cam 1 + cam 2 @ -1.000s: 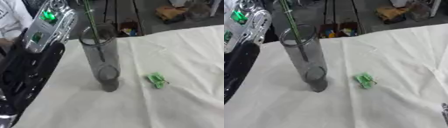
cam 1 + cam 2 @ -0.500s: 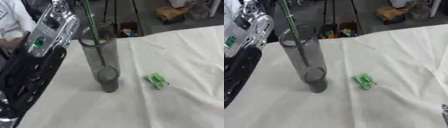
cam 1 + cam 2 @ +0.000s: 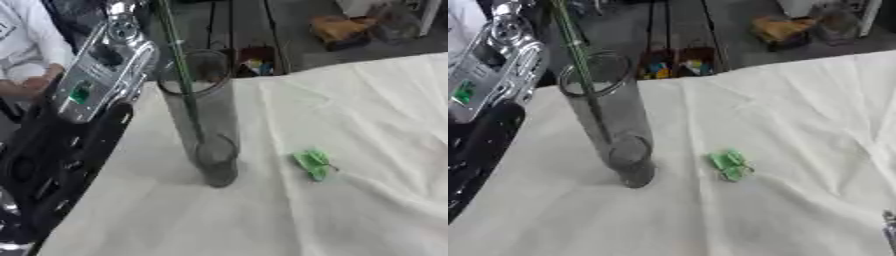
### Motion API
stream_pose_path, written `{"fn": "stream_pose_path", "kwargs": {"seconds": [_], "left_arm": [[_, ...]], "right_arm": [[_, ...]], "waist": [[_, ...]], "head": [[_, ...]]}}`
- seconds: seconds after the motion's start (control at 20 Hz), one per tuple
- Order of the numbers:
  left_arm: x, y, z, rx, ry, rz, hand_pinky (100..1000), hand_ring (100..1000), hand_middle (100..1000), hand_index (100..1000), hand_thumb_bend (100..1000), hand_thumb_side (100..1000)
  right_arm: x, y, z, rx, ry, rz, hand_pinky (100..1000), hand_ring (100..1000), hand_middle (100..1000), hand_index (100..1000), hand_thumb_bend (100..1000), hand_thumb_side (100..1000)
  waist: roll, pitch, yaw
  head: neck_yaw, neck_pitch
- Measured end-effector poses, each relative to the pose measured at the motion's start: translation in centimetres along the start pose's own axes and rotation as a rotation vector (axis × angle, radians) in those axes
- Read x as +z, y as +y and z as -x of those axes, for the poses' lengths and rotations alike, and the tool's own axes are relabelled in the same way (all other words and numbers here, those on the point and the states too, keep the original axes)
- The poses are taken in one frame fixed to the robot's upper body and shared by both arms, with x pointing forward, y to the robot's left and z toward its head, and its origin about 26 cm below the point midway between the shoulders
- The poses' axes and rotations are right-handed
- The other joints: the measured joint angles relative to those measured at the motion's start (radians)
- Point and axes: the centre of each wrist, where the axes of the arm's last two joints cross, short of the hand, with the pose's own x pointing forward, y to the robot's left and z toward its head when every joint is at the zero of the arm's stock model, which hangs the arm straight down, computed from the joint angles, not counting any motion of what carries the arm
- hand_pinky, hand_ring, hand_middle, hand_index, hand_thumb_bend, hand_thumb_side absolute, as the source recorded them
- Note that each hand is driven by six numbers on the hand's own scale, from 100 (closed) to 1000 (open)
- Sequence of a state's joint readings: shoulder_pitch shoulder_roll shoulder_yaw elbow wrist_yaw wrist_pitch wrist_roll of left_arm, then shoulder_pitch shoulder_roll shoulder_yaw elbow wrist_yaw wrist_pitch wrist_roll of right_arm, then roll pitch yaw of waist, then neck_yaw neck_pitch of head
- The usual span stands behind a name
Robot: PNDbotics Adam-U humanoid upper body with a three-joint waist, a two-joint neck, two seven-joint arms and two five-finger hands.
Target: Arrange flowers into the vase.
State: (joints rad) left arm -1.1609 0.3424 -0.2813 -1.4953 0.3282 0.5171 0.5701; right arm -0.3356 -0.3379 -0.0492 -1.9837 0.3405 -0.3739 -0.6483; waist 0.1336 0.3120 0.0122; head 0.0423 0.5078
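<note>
Flower stem [image 3: 179, 75] stands in the vase [image 3: 203, 117], upper left of the frame.

Its long axis runs nearly upright, lower end near the vase's bottom, top passing out of the upper edge. The vase stands on the white cloth [image 3: 350, 210], left of centre. The left arm [image 3: 96, 75] rises just left of the vase, nearer than the right; I can't tell its hand's state. A dark tip at the lower right edge may be the right hand. A green scrap [image 3: 312, 164] lies right of the vase, apart.

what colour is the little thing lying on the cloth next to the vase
Green. The small clip-like thing shows best in the left eye view, lying right of the vase.
</note>
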Motion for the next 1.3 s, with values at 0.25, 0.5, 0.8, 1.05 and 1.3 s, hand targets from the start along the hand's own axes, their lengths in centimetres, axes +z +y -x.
{"fn": "stream_pose_path", "kwargs": {"seconds": [0.25, 0.5, 0.8, 1.05, 1.3], "left_arm": [[0.1, -0.1, 0.1, -0.019, -0.005, -0.003, 100, 100, 110, 135, 100, 826], [0.2, -0.2, 0.3, -0.030, -0.009, -0.007, 100, 131, 133, 131, 100, 863], [0.6, -0.2, 0.0, -0.044, -0.066, -0.045, 100, 154, 144, 129, 100, 887], [0.9, -0.3, -0.2, -0.082, -0.112, -0.074, 100, 223, 200, 139, 100, 923], [1.0, -0.1, 0.0, -0.138, -0.139, -0.101, 100, 277, 248, 162, 100, 962]], "right_arm": [[0.0, 0.0, 0.0, 0.000, 0.000, 0.000, 649, 655, 474, 686, 100, 937], [0.0, 0.0, 0.0, 0.000, 0.000, 0.001, 651, 656, 473, 686, 100, 938], [0.0, 0.0, 0.0, 0.001, 0.001, 0.002, 652, 656, 473, 686, 100, 938], [0.0, 0.0, 0.0, 0.001, 0.002, 0.002, 653, 657, 472, 687, 100, 939], [0.0, 0.0, 0.0, -0.001, 0.004, 0.004, 654, 657, 472, 687, 100, 939]], "waist": [[0.000, 0.001, 0.000], [0.000, 0.002, 0.001], [0.000, 0.005, 0.002], [0.000, 0.007, 0.005], [0.000, 0.008, 0.007]], "head": [[0.000, 0.000], [-0.001, 0.000], [-0.002, -0.001], [-0.005, -0.005], [-0.008, -0.009]]}}
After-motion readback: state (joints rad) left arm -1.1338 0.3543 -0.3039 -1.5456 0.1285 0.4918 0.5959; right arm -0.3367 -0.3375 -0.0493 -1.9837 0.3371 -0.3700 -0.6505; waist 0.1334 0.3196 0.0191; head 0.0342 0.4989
